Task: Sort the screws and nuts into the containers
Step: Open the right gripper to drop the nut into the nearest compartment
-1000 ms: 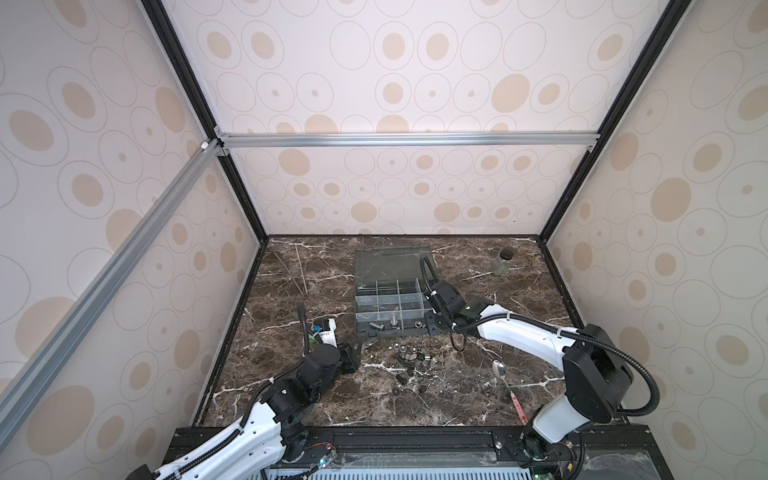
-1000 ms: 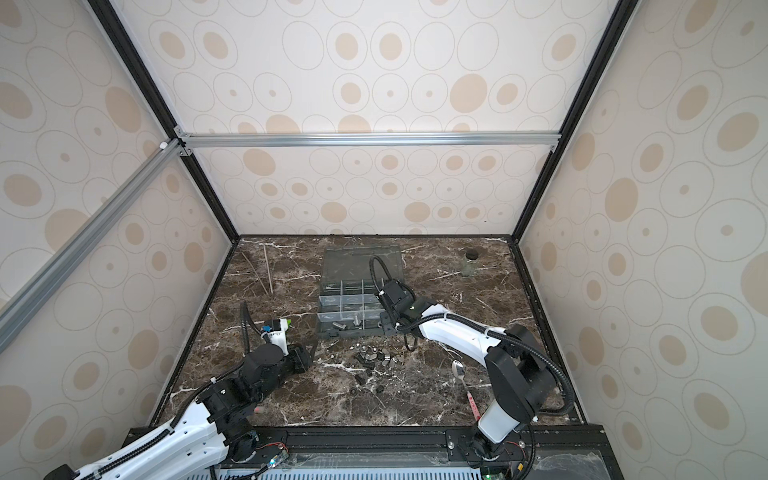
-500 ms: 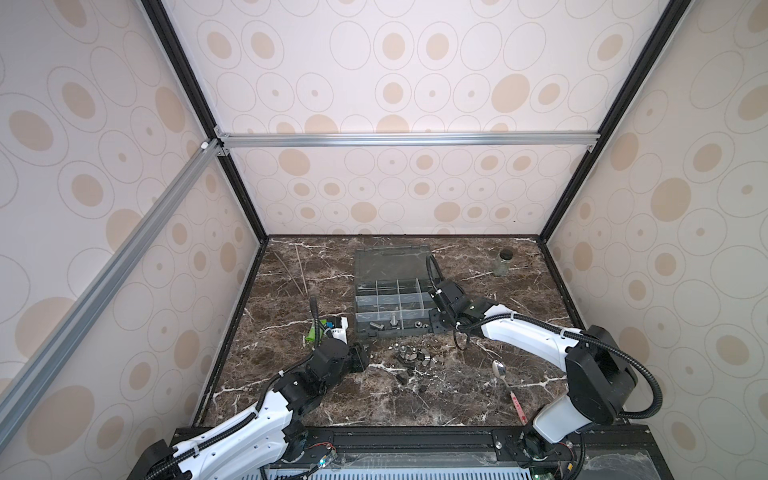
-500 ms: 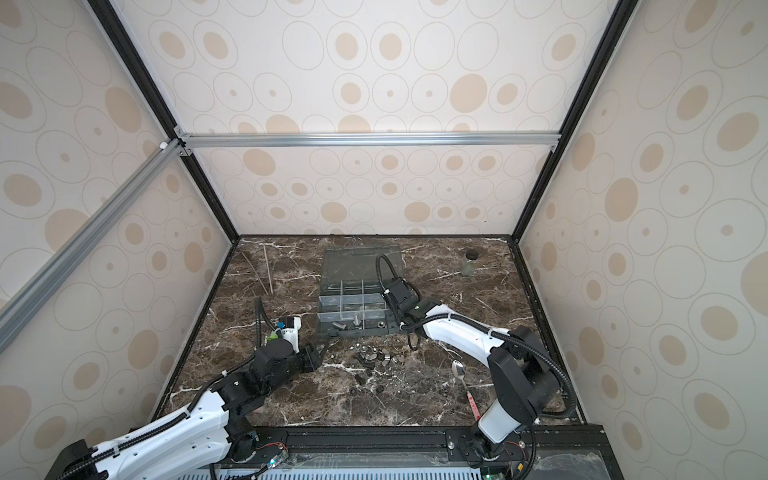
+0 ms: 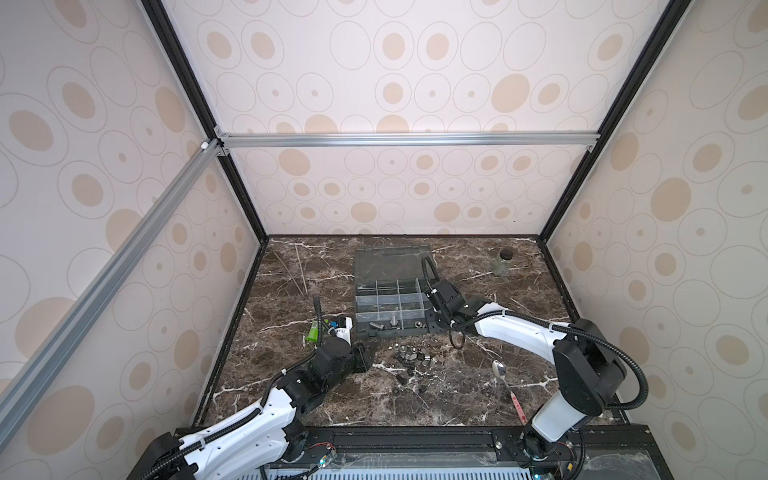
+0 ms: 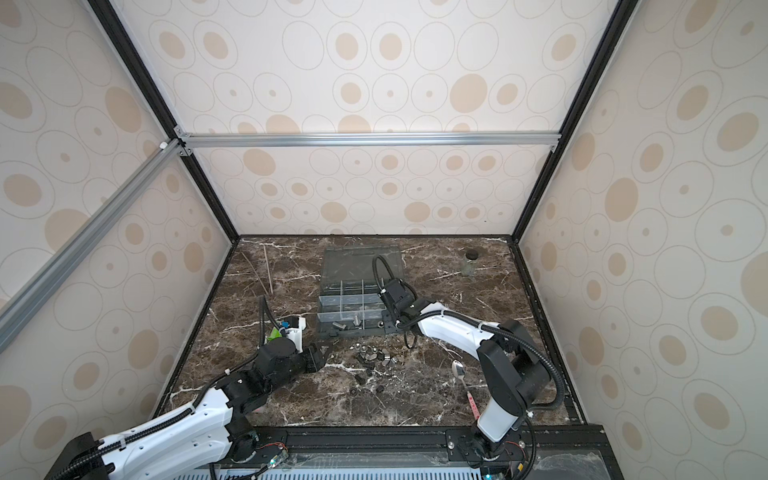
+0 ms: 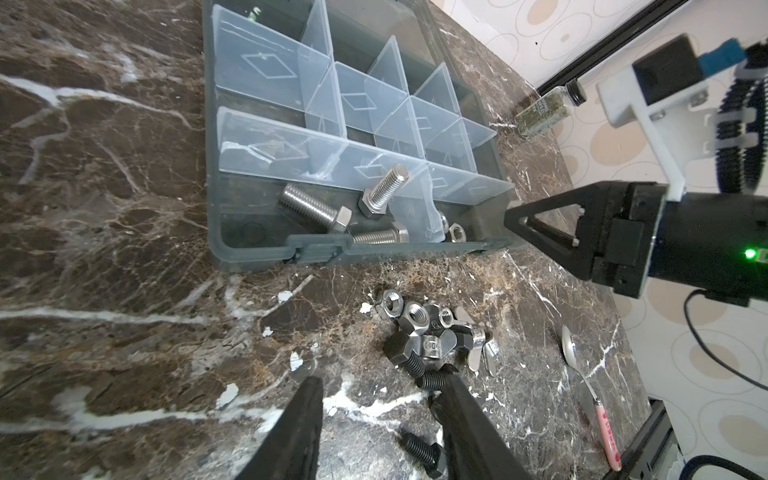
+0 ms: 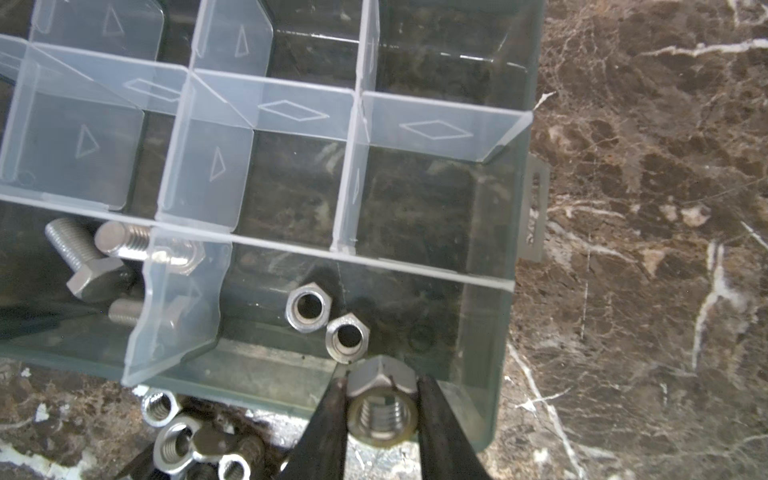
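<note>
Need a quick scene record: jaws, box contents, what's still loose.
left gripper: jaws open, empty, beside loose pile
right gripper: jaws shut on silver hex nut, at near edge of grey plastic organizer box
screws sorted: three silver hex bolts, one near-row compartment
nuts sorted: two silver nuts, neighbouring compartment
loose pile: silver nuts, dark screws, on brown marble table

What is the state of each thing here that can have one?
Box: open, lid folded back.
Jar: upright, capped.
Left gripper: open, empty.
Right gripper: shut on a nut, at the box's front corner.
</note>
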Controlling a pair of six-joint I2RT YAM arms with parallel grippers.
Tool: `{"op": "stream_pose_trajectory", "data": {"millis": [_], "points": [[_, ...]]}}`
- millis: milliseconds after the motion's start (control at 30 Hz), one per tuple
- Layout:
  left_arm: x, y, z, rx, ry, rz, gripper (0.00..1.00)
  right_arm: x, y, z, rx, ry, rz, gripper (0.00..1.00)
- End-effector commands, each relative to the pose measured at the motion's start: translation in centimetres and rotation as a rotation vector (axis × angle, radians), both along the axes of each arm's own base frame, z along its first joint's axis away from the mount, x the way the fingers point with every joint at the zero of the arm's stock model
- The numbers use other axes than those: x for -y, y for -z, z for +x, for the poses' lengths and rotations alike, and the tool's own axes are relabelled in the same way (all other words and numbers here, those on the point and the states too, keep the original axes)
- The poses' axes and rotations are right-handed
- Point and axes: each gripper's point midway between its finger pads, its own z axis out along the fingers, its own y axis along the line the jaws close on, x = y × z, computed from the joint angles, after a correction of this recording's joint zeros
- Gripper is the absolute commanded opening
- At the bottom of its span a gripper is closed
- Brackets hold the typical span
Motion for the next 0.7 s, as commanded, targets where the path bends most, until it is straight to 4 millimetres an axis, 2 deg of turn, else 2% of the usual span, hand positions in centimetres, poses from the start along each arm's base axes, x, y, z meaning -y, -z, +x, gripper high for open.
{"op": "stream_pose_trajectory", "data": {"millis": [0, 100, 333, 667], "points": [[0.55, -1.73, 0.61, 0.023, -0.010, -0.053, 0.47, -0.80, -0.57, 0.98, 0.012, 0.000, 0.021, 0.30], [0.50, -1.63, 0.54, 0.018, -0.011, -0.055, 0.46, -1.06, -0.30, 1.14, 0.004, 0.000, 0.023, 0.31], [0.35, -1.77, 0.47, 0.025, -0.015, -0.060, 0.47, -1.00, -0.17, 1.04, -0.001, 0.012, 0.033, 0.43], [0.61, -1.54, 0.42, 0.017, -0.004, -0.058, 0.47, -0.51, -1.08, 0.75, 0.020, 0.028, 0.039, 0.44]]}}
